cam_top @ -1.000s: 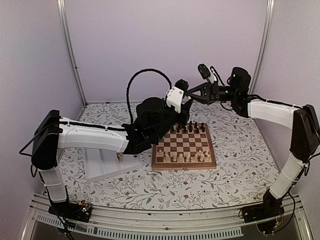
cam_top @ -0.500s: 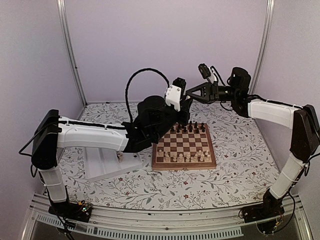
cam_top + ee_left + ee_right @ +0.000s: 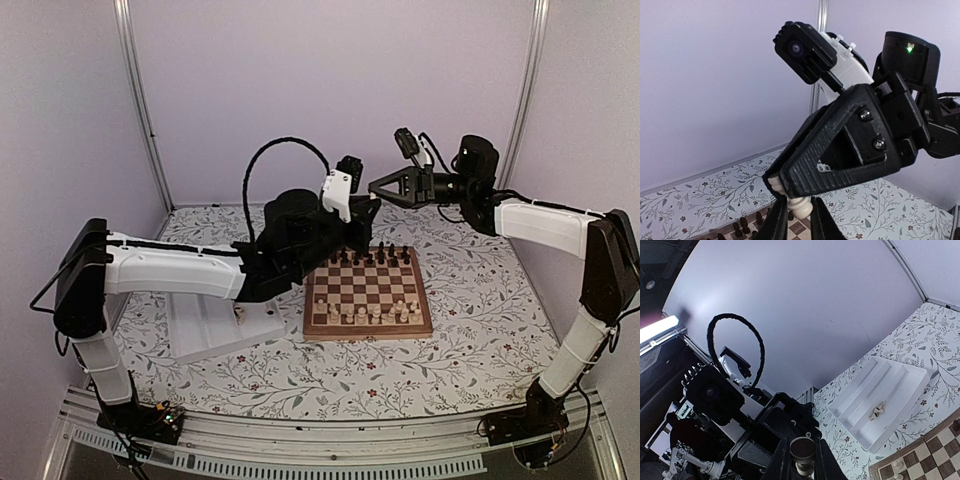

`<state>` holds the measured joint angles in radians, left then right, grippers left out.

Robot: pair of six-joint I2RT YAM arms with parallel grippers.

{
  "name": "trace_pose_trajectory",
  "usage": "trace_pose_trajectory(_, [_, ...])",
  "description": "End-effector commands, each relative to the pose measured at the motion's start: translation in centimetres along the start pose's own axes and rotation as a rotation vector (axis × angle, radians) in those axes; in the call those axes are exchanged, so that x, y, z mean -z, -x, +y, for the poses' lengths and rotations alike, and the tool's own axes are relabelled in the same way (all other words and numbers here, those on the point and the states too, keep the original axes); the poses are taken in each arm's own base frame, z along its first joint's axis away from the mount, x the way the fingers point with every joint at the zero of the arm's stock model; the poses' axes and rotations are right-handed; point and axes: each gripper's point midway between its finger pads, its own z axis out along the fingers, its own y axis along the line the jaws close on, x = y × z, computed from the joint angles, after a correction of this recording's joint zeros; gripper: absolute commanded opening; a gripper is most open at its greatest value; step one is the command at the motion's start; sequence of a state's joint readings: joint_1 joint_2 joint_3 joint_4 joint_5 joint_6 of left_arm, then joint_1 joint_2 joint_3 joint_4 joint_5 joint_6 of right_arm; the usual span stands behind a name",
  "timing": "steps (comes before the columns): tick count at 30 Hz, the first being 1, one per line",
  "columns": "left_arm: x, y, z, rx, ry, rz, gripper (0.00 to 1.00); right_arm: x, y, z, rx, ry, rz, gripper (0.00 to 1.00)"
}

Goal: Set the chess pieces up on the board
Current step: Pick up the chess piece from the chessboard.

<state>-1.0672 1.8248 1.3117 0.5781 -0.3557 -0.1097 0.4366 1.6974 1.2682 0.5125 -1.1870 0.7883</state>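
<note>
1. Tabletop first: we see a white cloth printed with leafy sprigs [image 3: 470, 345] spread under everything.
2. We move to the square wooden chessboard with dark brown and tan checks [image 3: 368, 331], lying flat on the cloth right of centre. Dark brown chessmen [image 3: 375, 257] line its far rows and small pale cream chessmen [image 3: 372, 313] stand on its near rows.
3. Just left of the board we find the white rectangular compartment tray [image 3: 205, 335]. In the right wrist view, one small pale piece [image 3: 876, 411] lies in one of its channels.
4. Up in the air, above the board's far edge, we have both arms raised and meeting tip to tip.
5. The right gripper [image 3: 377, 187] points left. In its own wrist view its jaws are pressed onto a single pale cream chess piece [image 3: 802, 452], whose round end faces the camera.
6. The left gripper [image 3: 799, 222] reaches in from the opposite side. In the left wrist view its black fingers [image 3: 777, 225] are drawn in against both sides of that same cream piece, pinching it.
7. So we call the piece clear of the board, caught between both grippers at once.
</note>
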Motion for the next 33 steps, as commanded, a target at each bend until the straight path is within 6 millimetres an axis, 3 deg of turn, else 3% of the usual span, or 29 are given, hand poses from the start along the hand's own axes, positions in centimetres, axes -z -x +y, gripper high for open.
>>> trace_pose_trajectory(1, [0.7,3.5,1.3,0.041,0.022,-0.069,0.25,0.1,-0.4,0.2,-0.008,-0.001,0.01,0.1])
trace_pose_trajectory(7, [0.3,3.4,1.3,0.045,0.027,-0.059,0.3,0.0,-0.4,0.0,-0.011,-0.002,0.012,0.1])
trace_pose_trajectory(14, [0.0,3.4,1.7,0.062,0.021,-0.044,0.2,0.1,-0.7,-0.1,-0.004,-0.014,0.014,0.1])
trace_pose_trajectory(21, [0.2,4.2,1.3,0.075,-0.043,-0.037,0.06,0.3,-0.9,-1.9,0.008,-0.108,0.011,0.1])
trace_pose_trajectory(28, [0.8,3.5,1.6,0.086,-0.07,0.034,0.01,1.3,0.7,-1.8,0.042,-0.118,-0.007,0.28])
trace_pose_trajectory(33, [1.7,1.9,2.0,0.097,-0.097,0.132,0.01,3.7,2.4,-1.0,0.091,-0.111,-0.007,0.58])
